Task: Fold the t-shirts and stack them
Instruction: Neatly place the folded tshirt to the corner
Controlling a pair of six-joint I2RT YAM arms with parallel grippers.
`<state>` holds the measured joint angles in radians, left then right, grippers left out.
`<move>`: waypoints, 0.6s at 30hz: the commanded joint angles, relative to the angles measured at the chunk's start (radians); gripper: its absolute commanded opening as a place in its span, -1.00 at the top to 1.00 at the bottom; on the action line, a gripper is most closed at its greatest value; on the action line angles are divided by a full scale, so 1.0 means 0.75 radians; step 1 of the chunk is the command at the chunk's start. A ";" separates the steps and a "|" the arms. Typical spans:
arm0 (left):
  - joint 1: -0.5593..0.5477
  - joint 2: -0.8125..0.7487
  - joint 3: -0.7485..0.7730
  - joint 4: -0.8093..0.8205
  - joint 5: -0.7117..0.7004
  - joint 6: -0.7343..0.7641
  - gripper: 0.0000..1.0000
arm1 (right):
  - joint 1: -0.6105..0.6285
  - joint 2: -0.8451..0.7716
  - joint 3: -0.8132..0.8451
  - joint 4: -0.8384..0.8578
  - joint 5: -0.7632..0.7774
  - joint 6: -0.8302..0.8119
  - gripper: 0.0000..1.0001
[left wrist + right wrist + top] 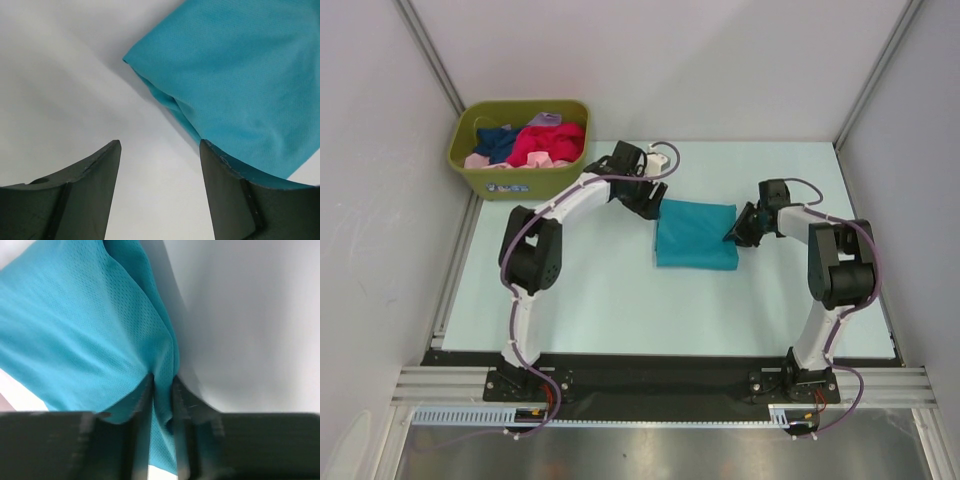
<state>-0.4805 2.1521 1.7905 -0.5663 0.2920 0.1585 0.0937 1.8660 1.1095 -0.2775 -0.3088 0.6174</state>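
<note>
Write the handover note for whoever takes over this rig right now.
Left gripper: open, empty, at the far left corner of the teal t-shirt.
Right gripper: shut on a pinch of that shirt's right edge.
Things: the teal t-shirt lies folded on the table; magenta, navy and pink shirts are heaped in the green bin.
Done: one shirt folded, or nearly.
Left: release it, then fold and stack the ones in the bin.

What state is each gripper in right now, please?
Left gripper: jaws open, holding nothing, at a corner of the teal t-shirt.
Right gripper: jaws closed on a fold of the teal t-shirt.
</note>
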 commanded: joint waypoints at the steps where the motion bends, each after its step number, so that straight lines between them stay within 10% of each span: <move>1: 0.039 -0.151 -0.023 0.015 0.007 0.032 -0.40 | -0.014 0.036 0.077 0.033 -0.024 -0.032 0.60; 9: 0.131 -0.223 -0.050 -0.002 -0.007 0.061 -0.40 | -0.070 0.136 0.302 -0.078 -0.022 -0.130 1.00; 18: 0.209 -0.268 -0.023 -0.047 -0.015 0.106 -0.41 | -0.241 0.377 0.778 -0.290 0.039 -0.326 1.00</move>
<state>-0.3389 2.0289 1.7596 -0.5903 0.2790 0.2089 -0.0334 2.0991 1.5642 -0.4263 -0.3183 0.4606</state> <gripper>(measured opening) 0.703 0.118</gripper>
